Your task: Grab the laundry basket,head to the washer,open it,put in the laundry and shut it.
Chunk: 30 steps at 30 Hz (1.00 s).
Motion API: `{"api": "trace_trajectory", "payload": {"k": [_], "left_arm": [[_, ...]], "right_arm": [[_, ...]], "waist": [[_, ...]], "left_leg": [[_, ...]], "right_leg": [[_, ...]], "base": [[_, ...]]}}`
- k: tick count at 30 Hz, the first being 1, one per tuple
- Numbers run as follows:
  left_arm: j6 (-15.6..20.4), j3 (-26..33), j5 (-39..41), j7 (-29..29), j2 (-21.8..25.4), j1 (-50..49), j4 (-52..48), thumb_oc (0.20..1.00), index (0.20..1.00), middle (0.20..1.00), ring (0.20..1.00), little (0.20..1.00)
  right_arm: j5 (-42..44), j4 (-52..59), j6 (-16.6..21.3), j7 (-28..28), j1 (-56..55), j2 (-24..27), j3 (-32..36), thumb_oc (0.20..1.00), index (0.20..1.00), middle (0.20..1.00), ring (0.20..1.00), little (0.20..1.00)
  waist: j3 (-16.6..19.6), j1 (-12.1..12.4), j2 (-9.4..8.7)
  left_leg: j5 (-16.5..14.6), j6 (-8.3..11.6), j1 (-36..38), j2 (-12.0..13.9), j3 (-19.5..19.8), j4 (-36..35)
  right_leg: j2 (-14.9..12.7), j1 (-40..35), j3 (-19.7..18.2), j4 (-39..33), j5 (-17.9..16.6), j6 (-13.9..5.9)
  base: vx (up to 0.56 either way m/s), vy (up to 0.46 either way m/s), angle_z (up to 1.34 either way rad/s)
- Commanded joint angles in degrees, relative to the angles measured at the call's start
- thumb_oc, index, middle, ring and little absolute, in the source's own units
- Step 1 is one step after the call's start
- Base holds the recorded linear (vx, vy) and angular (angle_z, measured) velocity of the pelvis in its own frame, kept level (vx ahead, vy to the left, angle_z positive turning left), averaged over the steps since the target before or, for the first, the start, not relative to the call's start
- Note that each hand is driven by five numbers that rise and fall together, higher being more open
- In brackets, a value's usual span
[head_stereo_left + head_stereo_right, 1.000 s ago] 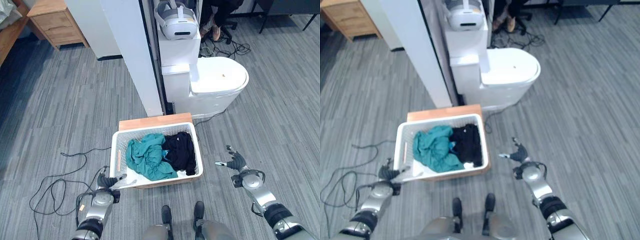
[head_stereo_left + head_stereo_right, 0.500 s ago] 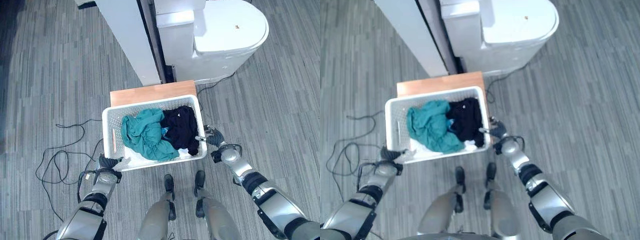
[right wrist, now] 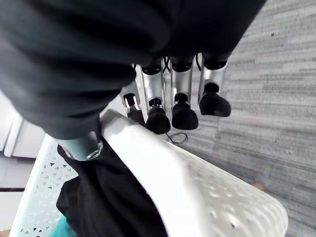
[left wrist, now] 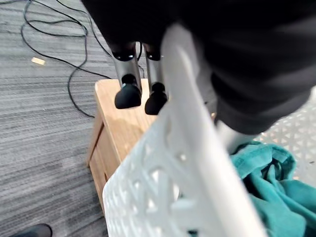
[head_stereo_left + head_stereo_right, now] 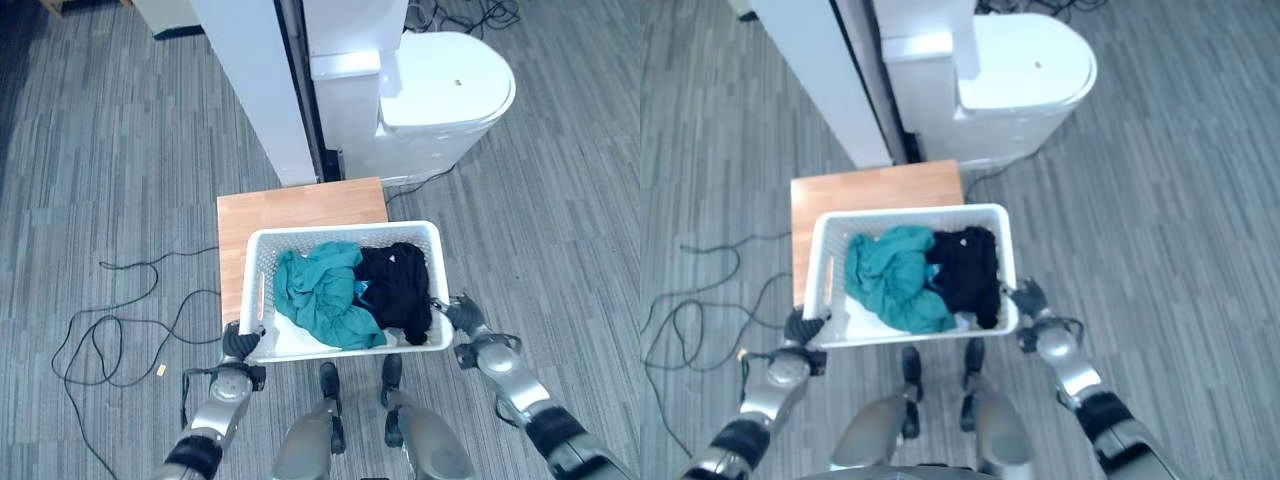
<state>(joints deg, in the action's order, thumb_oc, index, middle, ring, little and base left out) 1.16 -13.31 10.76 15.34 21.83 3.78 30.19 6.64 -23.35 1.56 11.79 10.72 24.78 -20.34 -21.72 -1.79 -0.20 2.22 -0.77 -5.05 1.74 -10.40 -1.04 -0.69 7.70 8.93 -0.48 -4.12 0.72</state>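
Note:
The white laundry basket (image 5: 340, 232) is between my two hands, close in front of me. It holds a teal cloth (image 5: 320, 295) and a black cloth (image 5: 398, 285). My left hand (image 5: 238, 345) grips the basket's near left corner. In the left wrist view its fingers (image 4: 129, 94) lie outside the rim (image 4: 187, 123) and the thumb is inside. My right hand (image 5: 465, 318) grips the near right corner. Its fingers (image 3: 173, 113) are outside the rim (image 3: 163, 168), and the thumb (image 3: 86, 145) presses inside by the black cloth.
A low wooden stand (image 5: 300, 205) sits on the grey floor just beyond and partly under the basket. Behind it rise a white partition (image 5: 250, 80) and a white toilet (image 5: 440, 90). Open floor lies to both sides.
My right hand came in from the open floor and closed on the basket's right rim. The basket has shifted on the stand, nearer to me. The camera has shifted as well.

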Motion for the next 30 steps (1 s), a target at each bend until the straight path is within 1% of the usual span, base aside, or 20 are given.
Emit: {"api": "trace_trajectory", "payload": {"k": [1,6,8,9,12,15,16,17,18,19,20,21,23,24,25,26,27,28,29,30], "left_arm": [[5.24,1.29,1.13,-4.65,0.0,0.86,-4.48,0.2,0.2,0.2,0.2,0.2],[5.39,-0.07,1.45,-7.73,-0.14,-2.64,-12.0,0.2,0.2,0.2,0.2,0.2],[5.73,-0.93,1.24,-8.47,0.09,-3.24,-14.73,0.2,0.2,0.2,0.2,0.2],[5.83,-2.1,0.55,-9.19,0.38,-3.36,-16.63,0.2,0.2,0.2,0.2,0.2],[5.9,-2.95,0.0,-9.81,0.71,-3.28,-17.97,0.2,0.2,0.2,0.2,0.2],[6.6,-3.25,0.07,-9.62,1.28,-3.08,-20.47,0.2,0.2,0.2,0.2,0.2],[7.17,-3.19,-0.03,-8.81,1.7,-2.86,-22.24,0.2,0.2,0.2,0.2,0.2],[7.41,-3.14,0.21,-8.3,1.76,-2.51,-22.84,0.2,0.2,0.2,0.2,0.2],[7.6,-2.7,0.44,-7.15,2.28,-1.33,-24.49,0.2,0.2,0.2,0.2,0.2],[7.6,-2.76,0.45,-7.14,2.29,-1.32,-24.47,0.2,0.2,0.2,0.2,0.2],[7.68,-2.3,0.72,-7.05,2.26,-1.28,-24.34,0.2,0.2,0.2,0.2,0.2],[7.42,-2.73,0.29,-7.5,1.89,-1.47,-23.87,0.2,0.2,0.2,0.2,0.2],[7.15,-2.89,-0.38,-7.89,1.44,-2.16,-23.53,0.2,0.2,0.2,0.2,0.2],[7.37,-3.01,-0.1,-8.47,0.43,-3.59,-23.49,0.2,0.2,0.2,0.2,0.2],[7.52,-3.07,0.65,-8.24,0.12,-3.84,-23.6,0.2,0.2,0.2,0.2,0.2],[7.55,-3.09,0.69,-8.23,0.11,-3.8,-23.58,0.2,0.2,0.2,0.2,0.2],[7.68,-3.44,1.44,-7.87,-0.06,-3.91,-23.43,0.2,0.2,0.2,0.2,0.2],[7.69,-3.67,1.72,-7.86,-0.02,-3.98,-23.46,0.2,0.2,0.2,0.2,0.2],[7.74,-4.15,2.48,-7.72,-0.39,-4.76,-23.3,0.2,0.2,0.2,0.2,0.2],[7.75,-4.16,2.49,-7.72,-0.37,-4.76,-23.3,0.2,0.2,0.2,0.2,0.2]], "right_arm": [[-1.41,5.07,3.55,-0.51,-1.61,-0.21,3.75,0.2,0.2,0.2,0.2,0.2],[-1.45,12.69,4.45,-2.51,-8.04,0.99,7.64,0.2,0.2,0.2,0.2,0.2],[-1.4,15.37,4.75,-3.03,-10.31,1.4,9.09,0.2,0.2,0.2,0.2,0.2],[-1.63,17.24,5.13,-3.52,-12.18,1.52,10.58,0.2,0.2,0.2,0.2,0.2],[-1.73,19.27,5.44,-3.93,-14.14,1.71,12.42,0.2,0.2,0.2,0.2,0.2],[-1.17,22.71,6.07,-4.08,-15.23,1.6,13.96,0.2,0.2,0.2,0.2,0.2],[-0.98,24.6,6.64,-4.28,-14.95,1.37,14.12,0.2,0.2,0.2,0.2,0.2],[-0.82,25.25,6.92,-4.2,-14.48,1.14,13.89,0.2,0.2,0.2,0.2,0.2],[-1.59,26.73,7.82,-3.35,-14.88,0.24,14.26,0.2,0.2,0.2,0.2,0.2],[-1.64,26.79,7.78,-3.33,-14.95,0.21,14.3,0.2,0.2,0.2,0.2,0.2],[-2.14,26.58,7.91,-3.05,-15.02,0.1,14.33,0.2,0.2,0.2,0.2,0.2],[-2.61,26.46,7.82,-3.0,-15.39,-0.04,14.71,0.2,0.2,0.2,0.2,0.2],[-2.98,26.54,7.72,-3.1,-16.34,0.03,15.24,0.2,0.2,0.2,0.2,0.2],[-2.58,26.39,7.81,-2.9,-17.33,0.68,15.77,0.2,0.2,0.2,0.2,0.2],[-2.39,26.23,7.82,-2.68,-17.19,1.24,15.59,0.2,0.2,0.2,0.2,0.2],[-2.36,26.22,7.83,-2.66,-17.16,1.28,15.61,0.2,0.2,0.2,0.2,0.2],[-1.91,25.67,7.83,-2.31,-16.74,1.7,15.38,0.2,0.2,0.2,0.2,0.2],[-1.62,25.48,7.54,-2.32,-16.46,2.02,15.27,0.2,0.2,0.2,0.2,0.2],[-1.4,25.21,7.15,-2.44,-15.9,2.39,14.9,0.2,0.2,0.2,0.2,0.2],[-1.4,25.22,7.15,-2.44,-15.91,2.37,14.9,0.2,0.2,0.2,0.2,0.2]], "waist": [[5.48,-0.66,-1.53],[6.77,-3.07,-2.1],[7.54,-4.43,-1.94],[8.39,-6.47,-1.36],[9.46,-9.04,-0.79],[9.66,-12.15,-0.53],[9.15,-13.32,-0.41],[8.8,-13.16,-0.39],[9.35,-11.14,0.44],[9.28,-11.18,0.47],[9.87,-10.48,0.45],[11.12,-10.75,0.18],[11.9,-11.19,0.08],[12.24,-11.72,0.26],[11.58,-11.08,0.22],[11.44,-11.03,0.33],[10.85,-10.14,0.29],[10.53,-9.5,0.05],[9.99,-7.81,-1.27],[10.08,-7.89,-1.29]], "left_leg": [[-2.16,3.36,-3.71,1.11,-0.08,4.42],[-4.4,3.55,-2.38,0.4,2.51,8.16],[-5.7,3.2,-1.75,-1.14,4.91,7.8],[-6.77,2.61,-0.78,-2.03,5.76,6.86],[-6.74,1.86,0.29,-1.96,3.17,5.5],[-7.45,0.82,1.22,-1.59,-3.28,4.93],[-8.19,0.27,2.0,-1.08,-7.69,4.82],[-8.47,0.07,2.35,-0.47,-9.96,4.8],[-9.28,1.87,5.99,3.57,-18.03,3.63],[-9.29,1.97,6.1,3.64,-17.94,3.61],[-8.95,2.57,6.75,4.59,-20.19,3.6],[-9.01,3.14,8.01,5.65,-23.3,4.08],[-9.6,3.35,9.11,6.12,-24.7,5.0],[-10.72,4.11,8.86,8.71,-24.2,13.75],[-9.38,4.88,7.83,9.79,-22.02,18.72],[-9.54,5.22,7.63,10.3,-21.9,19.5],[-7.89,6.13,5.93,10.84,-18.53,23.1],[-7.98,5.97,4.32,10.11,-15.09,25.15],[-9.21,4.26,-0.2,6.21,-9.79,26.03],[-9.2,4.2,-0.32,6.14,-9.72,26.02]], "right_leg": [[-2.19,-0.72,-4.22,5.19,10.29,-4.97],[-0.86,-2.27,-8.43,3.31,9.36,-4.63],[-0.05,-1.61,-11.33,3.59,8.82,-4.85],[1.01,-0.89,-14.61,4.05,8.55,-5.28],[1.68,0.48,-18.01,4.32,7.35,-5.97],[2.93,3.29,-22.94,5.33,5.98,-7.58],[3.58,4.8,-24.47,6.27,5.47,-8.62],[3.22,5.84,-23.0,6.87,5.18,-8.75],[-4.91,6.83,1.92,8.7,8.2,-7.91],[-4.88,6.76,2.04,8.86,8.4,-7.86],[-7.05,5.84,8.67,8.76,9.01,-7.15],[-8.41,4.54,12.73,8.33,8.91,-6.64],[-7.9,3.93,11.36,7.48,9.0,-6.76],[-5.94,1.82,7.46,6.21,10.19,-5.41],[-4.85,0.8,6.32,5.91,10.79,-4.77],[-4.55,0.66,6.33,5.84,10.88,-4.56],[-3.47,-0.77,5.53,5.31,11.58,-3.77],[-3.02,-1.76,4.77,4.87,11.78,-3.39],[-3.03,-3.11,3.34,4.06,11.22,-3.06],[-3.1,-3.04,3.42,4.04,11.22,-3.09]], "base": [[-0.03,-0.036,-0.03],[-0.03,-0.024,-0.28],[0.01,0.084,-0.96],[0.04,0.142,-1.24],[0.01,0.107,-1.22],[-0.04,0.15,-1.05],[-0.05,0.093,-2.13],[0.05,-0.155,-3.93],[0.07,-0.218,-2.95],[0.09,-0.283,-3.14],[0.08,-0.268,-1.92],[0.18,-0.353,-2.06],[0.27,-0.316,-1.48],[0.34,-0.355,-0.96],[0.33,-0.37,-0.73],[0.14,-0.199,-0.54],[0.11,-0.161,-0.66],[0.15,-0.249,-0.52],[0.09,-0.156,-0.47],[0.11,-0.122,-0.65]]}}
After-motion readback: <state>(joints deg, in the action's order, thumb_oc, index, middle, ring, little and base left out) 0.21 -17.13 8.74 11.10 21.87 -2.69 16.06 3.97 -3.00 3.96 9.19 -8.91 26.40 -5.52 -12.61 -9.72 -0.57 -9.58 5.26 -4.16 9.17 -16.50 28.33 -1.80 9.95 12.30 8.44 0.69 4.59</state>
